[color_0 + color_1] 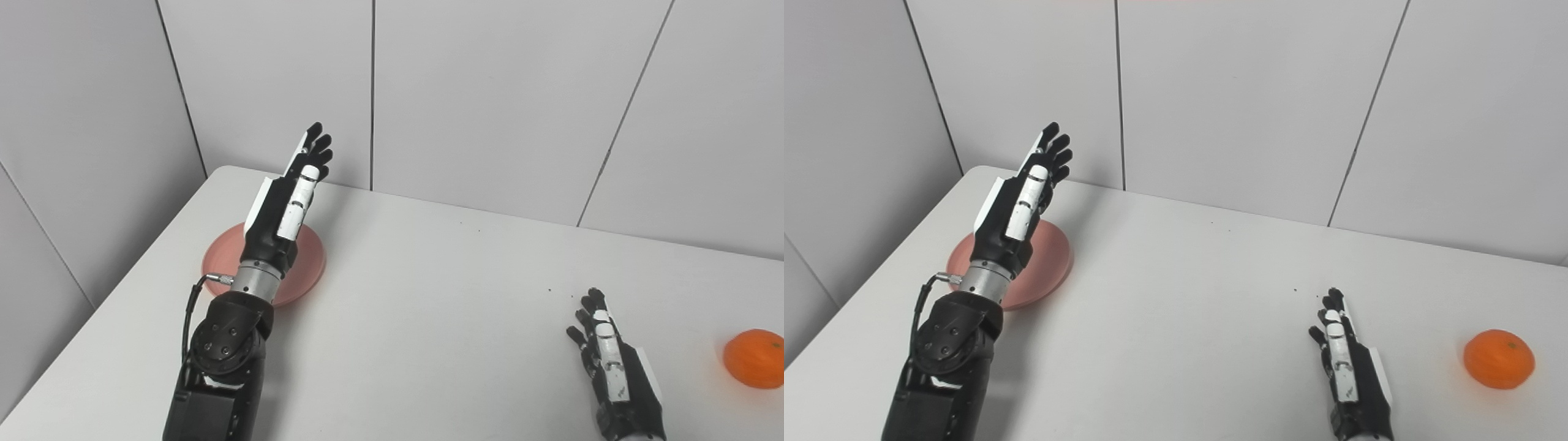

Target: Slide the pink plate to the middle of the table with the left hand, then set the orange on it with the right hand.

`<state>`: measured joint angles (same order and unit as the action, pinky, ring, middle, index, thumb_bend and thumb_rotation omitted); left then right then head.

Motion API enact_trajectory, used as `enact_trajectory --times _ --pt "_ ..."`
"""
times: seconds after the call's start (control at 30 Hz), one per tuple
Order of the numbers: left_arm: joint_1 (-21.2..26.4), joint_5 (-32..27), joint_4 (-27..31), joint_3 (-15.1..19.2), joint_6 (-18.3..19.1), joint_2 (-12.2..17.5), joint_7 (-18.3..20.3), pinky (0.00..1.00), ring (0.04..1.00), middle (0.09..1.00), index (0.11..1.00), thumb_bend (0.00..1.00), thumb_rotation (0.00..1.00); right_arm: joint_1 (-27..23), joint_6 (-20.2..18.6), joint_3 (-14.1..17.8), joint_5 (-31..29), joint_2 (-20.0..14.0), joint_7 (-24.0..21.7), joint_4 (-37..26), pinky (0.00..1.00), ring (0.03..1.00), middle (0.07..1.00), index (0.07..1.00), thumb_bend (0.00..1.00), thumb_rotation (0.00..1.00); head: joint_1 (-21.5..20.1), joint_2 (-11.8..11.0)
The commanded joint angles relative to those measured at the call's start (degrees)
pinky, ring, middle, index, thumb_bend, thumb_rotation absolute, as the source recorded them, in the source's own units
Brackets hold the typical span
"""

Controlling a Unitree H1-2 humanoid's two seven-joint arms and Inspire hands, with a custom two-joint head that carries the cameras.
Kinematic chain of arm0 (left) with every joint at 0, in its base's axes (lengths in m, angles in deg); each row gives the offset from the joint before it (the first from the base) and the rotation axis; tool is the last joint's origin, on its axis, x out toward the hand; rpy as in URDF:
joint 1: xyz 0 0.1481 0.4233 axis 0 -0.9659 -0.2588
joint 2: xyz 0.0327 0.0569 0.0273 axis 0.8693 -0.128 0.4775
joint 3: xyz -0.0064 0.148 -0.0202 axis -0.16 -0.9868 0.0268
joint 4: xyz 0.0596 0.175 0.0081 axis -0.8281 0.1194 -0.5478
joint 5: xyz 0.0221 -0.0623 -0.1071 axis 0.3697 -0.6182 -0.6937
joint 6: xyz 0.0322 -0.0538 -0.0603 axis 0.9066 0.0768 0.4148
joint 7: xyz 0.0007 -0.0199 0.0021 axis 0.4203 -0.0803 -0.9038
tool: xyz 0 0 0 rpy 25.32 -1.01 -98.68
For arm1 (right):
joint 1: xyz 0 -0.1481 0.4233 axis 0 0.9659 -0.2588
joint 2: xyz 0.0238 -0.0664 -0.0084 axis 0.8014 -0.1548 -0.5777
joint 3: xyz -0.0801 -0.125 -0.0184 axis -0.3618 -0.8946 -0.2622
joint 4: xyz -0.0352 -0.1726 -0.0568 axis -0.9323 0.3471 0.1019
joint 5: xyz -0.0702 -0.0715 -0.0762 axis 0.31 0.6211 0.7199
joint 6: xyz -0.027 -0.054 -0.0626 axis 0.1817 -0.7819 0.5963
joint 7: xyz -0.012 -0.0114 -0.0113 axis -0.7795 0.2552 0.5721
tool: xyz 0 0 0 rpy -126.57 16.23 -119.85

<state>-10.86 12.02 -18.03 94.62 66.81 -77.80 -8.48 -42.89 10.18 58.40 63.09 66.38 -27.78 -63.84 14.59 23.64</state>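
Both hands (288,196) (1350,367) flat, fingers straight, holding nothing

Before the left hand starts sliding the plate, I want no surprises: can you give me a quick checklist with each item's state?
1. Left hand open, holding nothing: ok.
2. Left hand above the pink plate: ok.
3. Fingers touching the plate: not ok; they point up, past its far rim.
4. Table middle free of objects: ok.
5. Orange clear of the slide path, far right: ok.
6. Right hand out of the path, holding nothing: ok.
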Motion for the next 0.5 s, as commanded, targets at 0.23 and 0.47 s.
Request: enact_trajectory --times 0.23,0.47 --pt "2.8 -0.3 1.4 3.5 -1.0 3.0 -3.2 0.97 0.964 0.975 0.969 0.42 1.00 0.4 0.1 0.3 0.1 -0.5 0.0 -0.8 1.00 1.000 1.000 1.000 0.19 1.00 0.2 0.1" --pt "2.8 -2.8 -1.0 6.6 -3.0 6.6 -2.9 0.96 0.964 0.987 0.970 0.44 1.00 0.4 -0.2 0.4 0.1 -0.3 0.2 -1.0 1.00 1.000 1.000 1.000 0.18 1.00 0.4 0.1"
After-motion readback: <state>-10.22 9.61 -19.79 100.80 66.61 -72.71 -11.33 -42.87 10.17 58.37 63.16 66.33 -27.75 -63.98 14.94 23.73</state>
